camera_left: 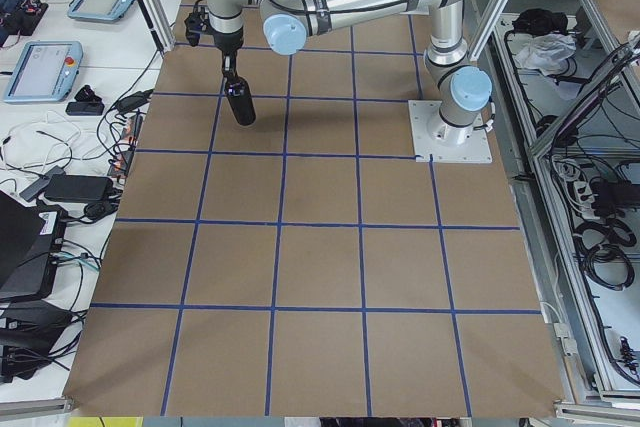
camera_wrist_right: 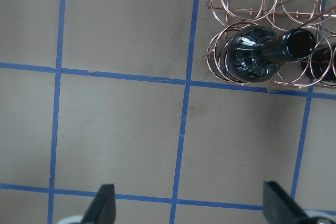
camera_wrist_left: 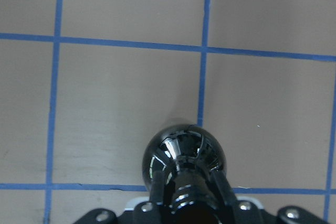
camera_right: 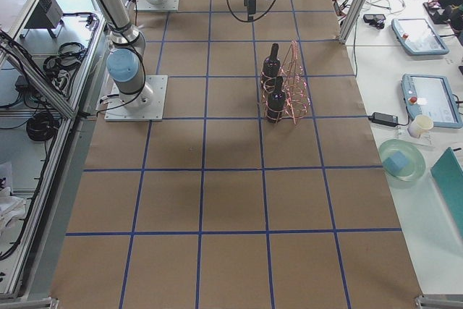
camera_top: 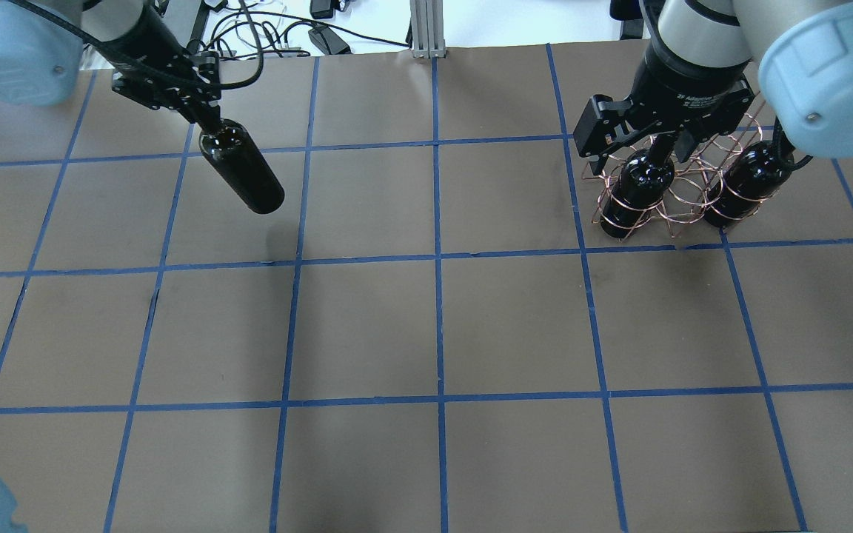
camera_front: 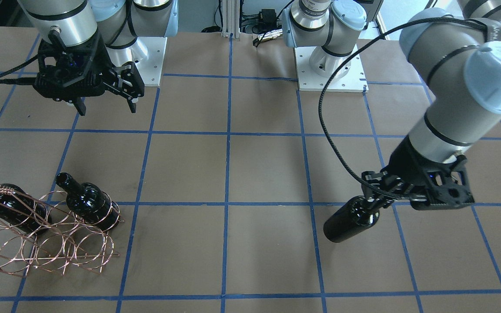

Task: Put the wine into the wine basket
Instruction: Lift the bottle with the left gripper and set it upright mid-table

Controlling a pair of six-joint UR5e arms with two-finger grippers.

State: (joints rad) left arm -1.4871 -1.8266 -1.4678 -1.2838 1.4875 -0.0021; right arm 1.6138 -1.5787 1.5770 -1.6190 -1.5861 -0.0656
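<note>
The basket (camera_top: 682, 189) stands on the papered table (camera_top: 434, 333) toward the edge across from the robot, out in front of the right arm's base, well in from any corner. It holds two bottles, one in each end ring: the inner bottle (camera_top: 632, 194) on the side toward the table's middle and the outer bottle (camera_top: 743, 185) on the side toward the right end. Both stand upright with their necks up, their bodies ringed by the copper wire. The ring between them shows only bare paper through the wire, and the twisted handle rises over the outer bottle in the front-facing view. The third bottle (camera_top: 241, 172) is not in the basket: it hangs by its neck from the left gripper (camera_top: 201, 122), toward the same far edge but on the table's left side, well apart from the basket. The left fingers (camera_wrist_left: 223, 187) are clenched on either side of the neck, the body slanting down below them, apparently off the paper, with its shadow beside it. The right gripper (camera_front: 107, 108) hangs above the table just on the robot's side of the basket, its fingers spread wide and holding nothing.
</note>
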